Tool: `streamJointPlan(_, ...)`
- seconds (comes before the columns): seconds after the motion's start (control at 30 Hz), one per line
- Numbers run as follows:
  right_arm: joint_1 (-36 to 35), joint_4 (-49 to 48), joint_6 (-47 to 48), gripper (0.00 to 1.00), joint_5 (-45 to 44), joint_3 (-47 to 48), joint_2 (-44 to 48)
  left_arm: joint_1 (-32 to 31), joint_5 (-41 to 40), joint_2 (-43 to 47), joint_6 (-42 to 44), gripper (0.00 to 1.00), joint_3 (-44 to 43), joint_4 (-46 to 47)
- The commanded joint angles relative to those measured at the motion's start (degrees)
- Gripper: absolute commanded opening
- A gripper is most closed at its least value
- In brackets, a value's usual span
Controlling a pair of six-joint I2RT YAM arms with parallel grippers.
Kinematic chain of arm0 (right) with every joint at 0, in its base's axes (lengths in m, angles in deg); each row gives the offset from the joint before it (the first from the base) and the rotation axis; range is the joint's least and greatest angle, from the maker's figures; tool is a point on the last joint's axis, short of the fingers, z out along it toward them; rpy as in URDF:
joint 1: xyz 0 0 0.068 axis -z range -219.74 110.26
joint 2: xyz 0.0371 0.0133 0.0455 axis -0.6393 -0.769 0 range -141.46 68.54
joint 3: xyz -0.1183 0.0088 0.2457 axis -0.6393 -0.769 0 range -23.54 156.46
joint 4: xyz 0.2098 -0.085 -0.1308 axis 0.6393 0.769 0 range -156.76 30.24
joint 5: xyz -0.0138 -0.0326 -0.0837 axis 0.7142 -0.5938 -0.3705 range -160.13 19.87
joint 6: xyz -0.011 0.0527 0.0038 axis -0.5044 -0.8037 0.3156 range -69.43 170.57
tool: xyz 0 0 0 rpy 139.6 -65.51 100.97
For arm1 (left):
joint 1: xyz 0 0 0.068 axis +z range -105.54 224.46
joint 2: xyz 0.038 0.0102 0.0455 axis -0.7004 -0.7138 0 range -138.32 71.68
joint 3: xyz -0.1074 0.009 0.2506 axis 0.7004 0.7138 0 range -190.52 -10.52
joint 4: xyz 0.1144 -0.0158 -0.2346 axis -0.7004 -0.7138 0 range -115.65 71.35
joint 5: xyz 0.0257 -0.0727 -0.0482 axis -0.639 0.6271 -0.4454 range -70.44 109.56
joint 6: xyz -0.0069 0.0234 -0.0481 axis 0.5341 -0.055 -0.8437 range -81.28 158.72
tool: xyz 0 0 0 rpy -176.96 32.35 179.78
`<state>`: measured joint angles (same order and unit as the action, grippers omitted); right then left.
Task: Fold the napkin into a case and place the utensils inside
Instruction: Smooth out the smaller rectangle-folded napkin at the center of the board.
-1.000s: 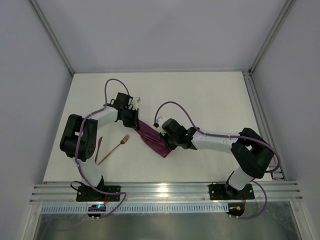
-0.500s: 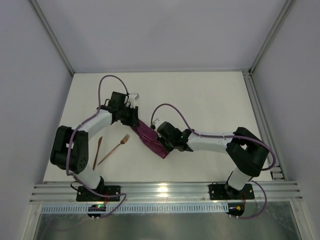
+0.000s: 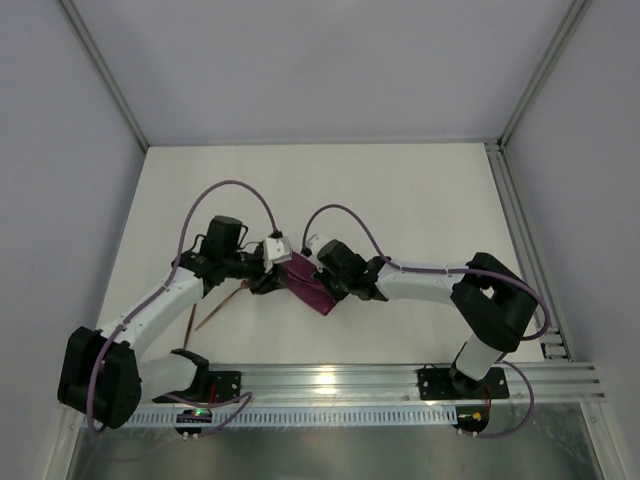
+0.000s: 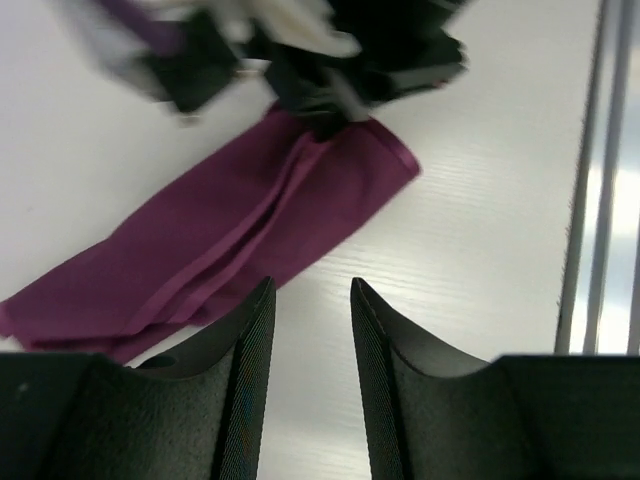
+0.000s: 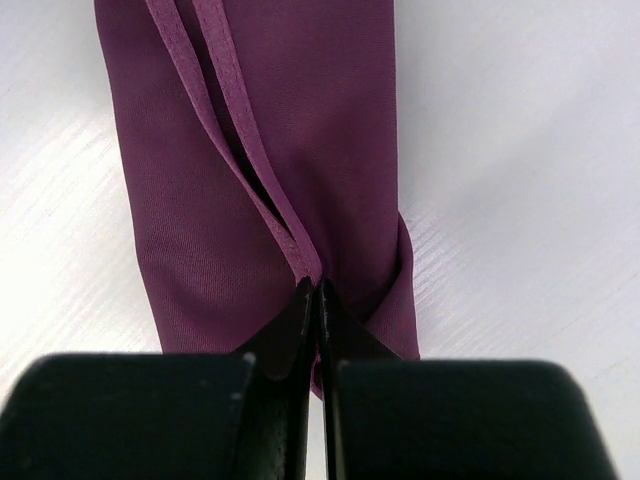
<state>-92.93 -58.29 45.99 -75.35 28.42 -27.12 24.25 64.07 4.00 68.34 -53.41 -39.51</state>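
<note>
The plum-purple napkin (image 3: 308, 290) lies folded into a narrow oblong case at the table's middle, its hems running lengthwise (image 5: 270, 150). My right gripper (image 5: 318, 286) is shut on a hem at the napkin's near end (image 3: 325, 282). My left gripper (image 4: 310, 290) stands open over bare table just beside the napkin (image 4: 250, 220), holding nothing; in the top view it sits at the cloth's left side (image 3: 267, 282). Of the copper utensils, a fork handle (image 3: 213, 313) and a second slim piece (image 3: 190, 322) show to the left, partly hidden under the left forearm.
An aluminium rail (image 3: 330, 380) runs along the near edge and shows at the right of the left wrist view (image 4: 590, 200). Another rail (image 3: 510, 220) borders the right side. Grey walls close in the table at the back and sides.
My left gripper let go of the napkin's far end, opened, and rose. My right gripper shut on the napkin's hem.
</note>
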Motion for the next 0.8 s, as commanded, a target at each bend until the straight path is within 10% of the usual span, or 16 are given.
streamJointPlan(0.0,0.9,-3.6,1.2,0.03,2.8,-1.1,-0.1,-6.0,4.1,2.2,21.9,0.39,2.4,-5.9)
streamJointPlan(0.13,1.3,-4.5,2.0,0.03,4.3,-1.7,-0.5,-11.0,2.9,3.4,36.4,0.42,7.4,-5.6)
streamJointPlan(0.33,1.4,-5.0,2.2,0.03,4.3,-2.3,-0.4,-25.1,-16.8,1.9,31.8,0.48,15.5,15.0)
streamJointPlan(0.77,1.5,-4.1,2.7,0.03,4.3,-1.7,-0.3,-27.5,-22.6,-5.2,30.6,0.48,18.4,32.2)
